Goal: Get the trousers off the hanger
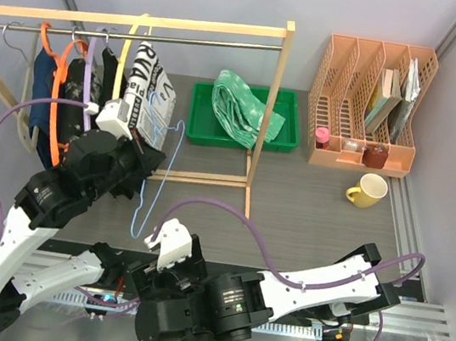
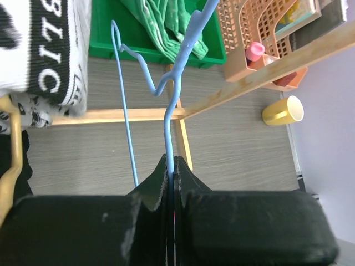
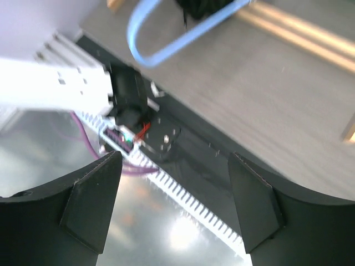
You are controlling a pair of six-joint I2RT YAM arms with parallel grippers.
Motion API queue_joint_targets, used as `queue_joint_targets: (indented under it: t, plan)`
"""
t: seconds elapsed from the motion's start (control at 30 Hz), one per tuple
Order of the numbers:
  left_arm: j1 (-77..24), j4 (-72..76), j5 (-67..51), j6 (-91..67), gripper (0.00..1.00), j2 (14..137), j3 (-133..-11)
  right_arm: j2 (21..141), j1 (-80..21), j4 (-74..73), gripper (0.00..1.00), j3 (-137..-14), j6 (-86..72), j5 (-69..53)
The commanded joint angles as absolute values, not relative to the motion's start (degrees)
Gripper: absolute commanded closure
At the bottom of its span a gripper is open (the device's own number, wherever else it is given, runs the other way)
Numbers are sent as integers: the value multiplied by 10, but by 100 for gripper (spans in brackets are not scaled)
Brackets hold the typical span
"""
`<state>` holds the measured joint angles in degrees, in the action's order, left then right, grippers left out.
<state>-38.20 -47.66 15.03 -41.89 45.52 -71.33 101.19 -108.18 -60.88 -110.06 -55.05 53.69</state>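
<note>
We hold the bare hanger (image 2: 168, 138) pinched in our left pincer (image 2: 171, 169), the trousers (image 1: 239, 110) already off in the tray (image 1: 215, 141) at the counter's (image 1: 308, 208) far edge, right pincer (image 3: 175, 199) spread and moving toward the hanger

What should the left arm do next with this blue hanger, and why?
Probably hold the hanger up for the right gripper to take, then release it. The trousers already lie in the green tray, while the left gripper has its jaws shut on the bare wire.
</note>
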Motion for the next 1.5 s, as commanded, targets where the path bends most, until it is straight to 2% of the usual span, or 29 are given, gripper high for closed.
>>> queue_joint_targets:
  t: [0.0,0.13,0.23,0.27,0.37,0.57,0.93,1.0,1.03,1.2,1.37,1.47]
  plan:
    - [-382,-476,181,-428,100,477,-730,1015,-1085,-603,18,-1154,-483,629]
    - [-382,-487,194,-435,100,490,-739,1018,-1085,-563,18,-1177,-418,645]
    - [-382,-488,191,-445,100,497,-740,1025,-1075,-534,24,-1208,-367,644]
    - [-382,-484,186,-446,100,497,-739,1028,-1058,-523,30,-1208,-353,634]
    - [-382,-479,175,-454,100,504,-738,1031,-1032,-495,35,-1207,-353,583]
    - [-382,-484,160,-464,100,512,-742,1050,-1009,-476,36,-1221,-347,563]
    - [-382,-483,138,-488,100,500,-744,1048,-983,-468,56,-1197,-389,547]
    - [-382,-481,127,-490,100,501,-744,1041,-982,-453,64,-1176,-406,549]
    - [-382,-481,122,-493,100,503,-744,1036,-982,-450,73,-1168,-413,553]
    - [-382,-474,107,-504,100,493,-740,992,-981,-423,98,-1105,-459,557]
    - [-382,-434,67,-500,100,465,-722,927,-982,-339,99,-1012,-473,550]
    - [-382,-401,38,-501,76,446,-701,892,-981,-303,99,-950,-477,543]
